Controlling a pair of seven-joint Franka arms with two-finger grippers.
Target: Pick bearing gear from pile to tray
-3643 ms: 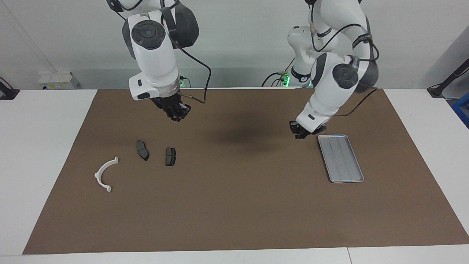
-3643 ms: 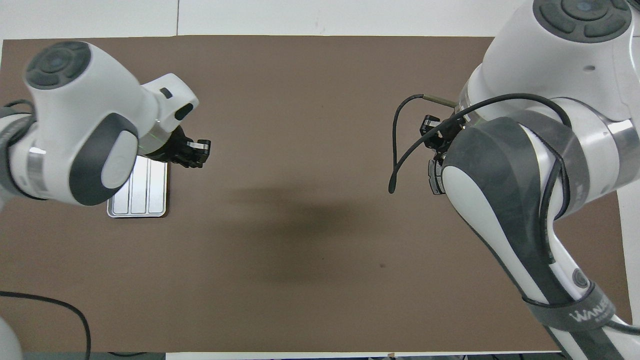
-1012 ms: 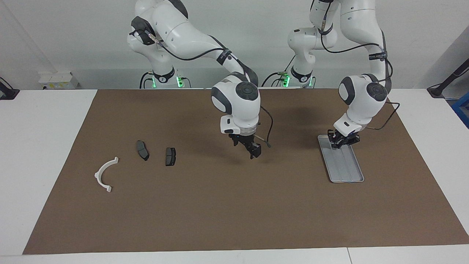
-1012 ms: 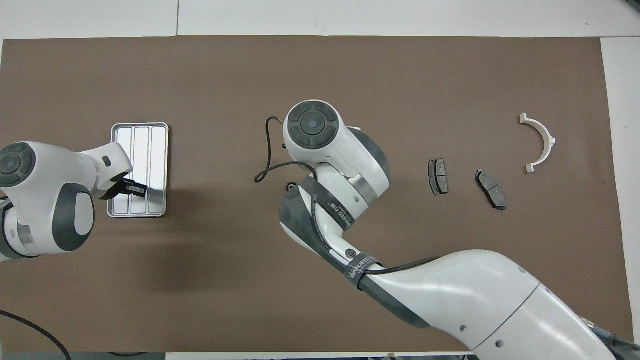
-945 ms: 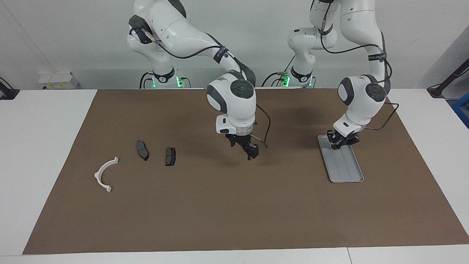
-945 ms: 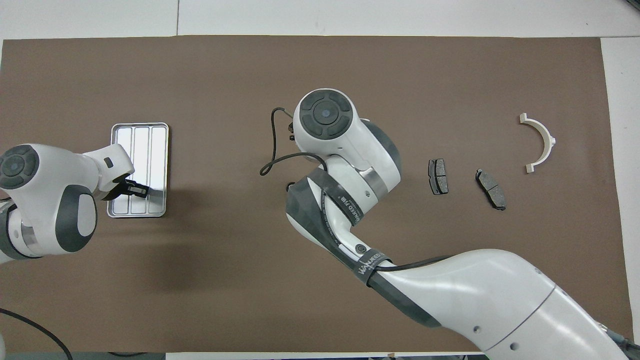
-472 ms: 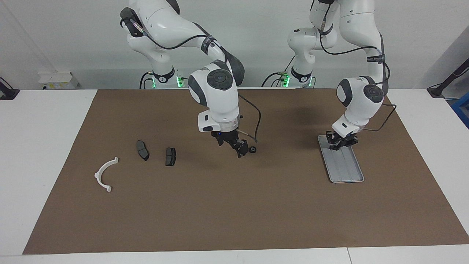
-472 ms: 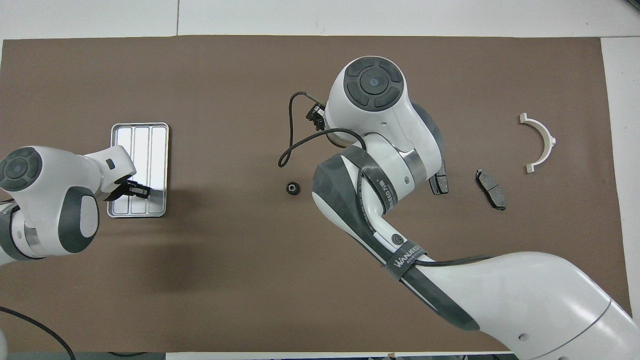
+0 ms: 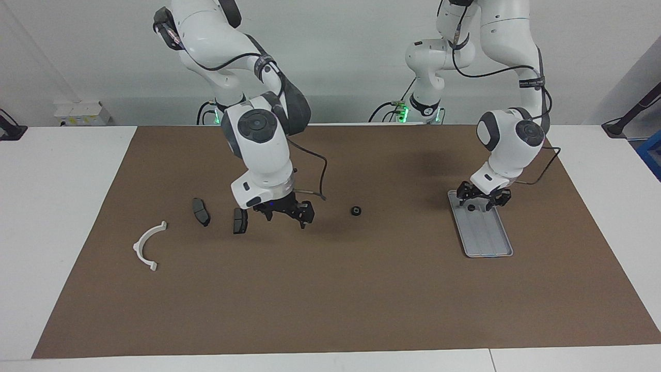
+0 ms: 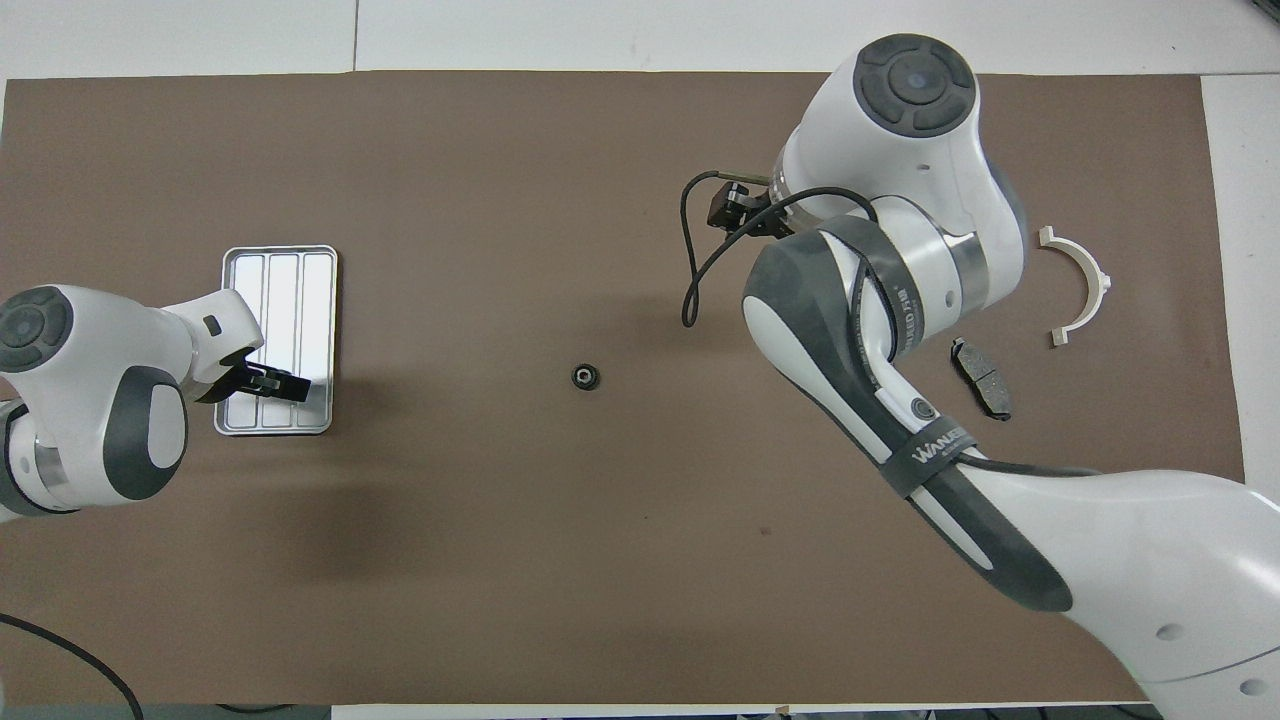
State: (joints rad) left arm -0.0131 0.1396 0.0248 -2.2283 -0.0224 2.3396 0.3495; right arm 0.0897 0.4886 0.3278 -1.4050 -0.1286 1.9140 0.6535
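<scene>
Facing view: R arm bent steeply down from its base, wrist turned so the right gripper hangs well above the brown mat on the desk, well apart from both brake pads; jaws spread wide, holding nothing. Second brake pad and white bracket lie toward R arm's end. Bearing gear, small black ring, sits alone on mat, mid-desk, well apart from both grippers. L arm elbow high, forearm dropping to left gripper low over the tray, at the end nearer the robots; jaws open, a small dark round piece between them, grip cannot tell.

Overhead view: gear at mid-mat, between tray and R arm. R forearm strap reads "WANEED"; rest unreadable. L gripper over tray.
</scene>
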